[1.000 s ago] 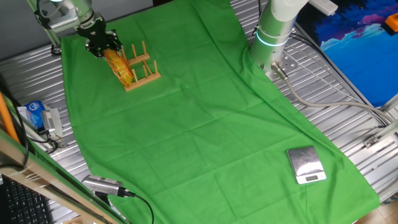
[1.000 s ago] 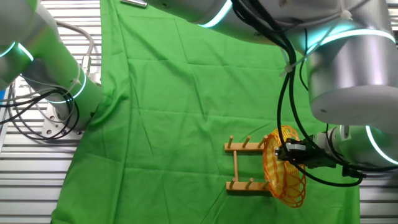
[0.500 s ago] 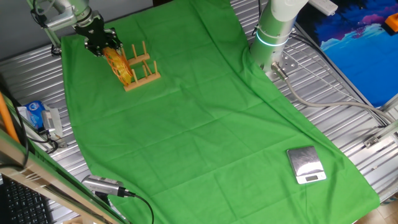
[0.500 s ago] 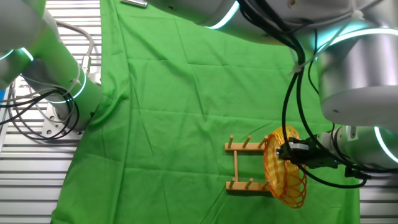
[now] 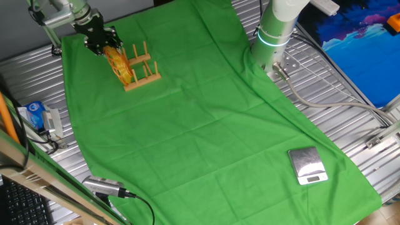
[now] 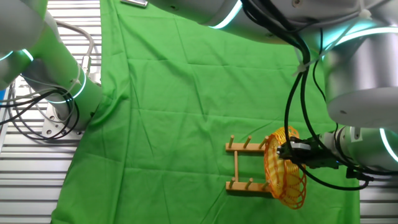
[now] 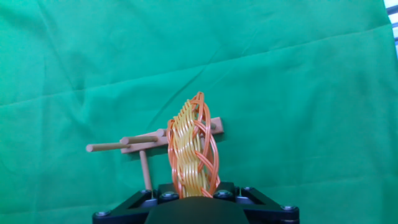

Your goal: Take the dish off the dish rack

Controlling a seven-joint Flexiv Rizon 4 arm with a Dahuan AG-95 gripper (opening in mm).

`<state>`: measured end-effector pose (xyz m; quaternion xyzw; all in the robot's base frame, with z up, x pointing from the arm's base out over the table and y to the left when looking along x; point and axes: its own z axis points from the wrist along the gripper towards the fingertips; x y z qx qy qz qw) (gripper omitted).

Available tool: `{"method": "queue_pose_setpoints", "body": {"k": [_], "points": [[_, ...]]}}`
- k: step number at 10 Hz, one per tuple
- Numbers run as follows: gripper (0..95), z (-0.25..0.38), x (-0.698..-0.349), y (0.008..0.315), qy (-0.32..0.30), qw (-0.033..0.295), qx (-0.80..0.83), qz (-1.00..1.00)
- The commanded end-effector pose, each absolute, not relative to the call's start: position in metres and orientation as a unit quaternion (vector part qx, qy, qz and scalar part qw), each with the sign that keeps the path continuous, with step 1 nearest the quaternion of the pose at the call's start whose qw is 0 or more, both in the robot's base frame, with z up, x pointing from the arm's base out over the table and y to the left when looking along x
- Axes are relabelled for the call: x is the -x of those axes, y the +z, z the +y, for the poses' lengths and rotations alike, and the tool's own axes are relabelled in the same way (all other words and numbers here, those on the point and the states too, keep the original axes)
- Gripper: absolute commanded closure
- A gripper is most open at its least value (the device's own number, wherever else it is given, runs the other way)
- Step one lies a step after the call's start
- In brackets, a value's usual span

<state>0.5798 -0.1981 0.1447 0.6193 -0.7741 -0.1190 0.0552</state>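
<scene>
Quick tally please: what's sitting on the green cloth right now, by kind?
Wicker dish: 1, standing on edge in the rack, gripper at its rim
Wooden dish rack: 1
Silver scale: 1
Total: 3

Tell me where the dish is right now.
In one fixed view the dish stands on edge at the far left of the green cloth, at the dish rack's left end, with the end effector on its top rim.
</scene>
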Motion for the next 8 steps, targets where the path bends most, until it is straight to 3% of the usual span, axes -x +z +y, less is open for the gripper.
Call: {"method": "queue_pose_setpoints", "body": {"k": [1, 7, 8], "points": [[57.0, -0.1981, -0.5796, 0.1457, -0.121, 0.055, -0.618, -0.775], [57.0, -0.1987, -0.5794, 0.1464, -0.122, 0.055, -0.617, -0.776], [76.0, -0.1987, -0.5793, 0.1465, -0.123, 0.054, -0.616, -0.776]]}}
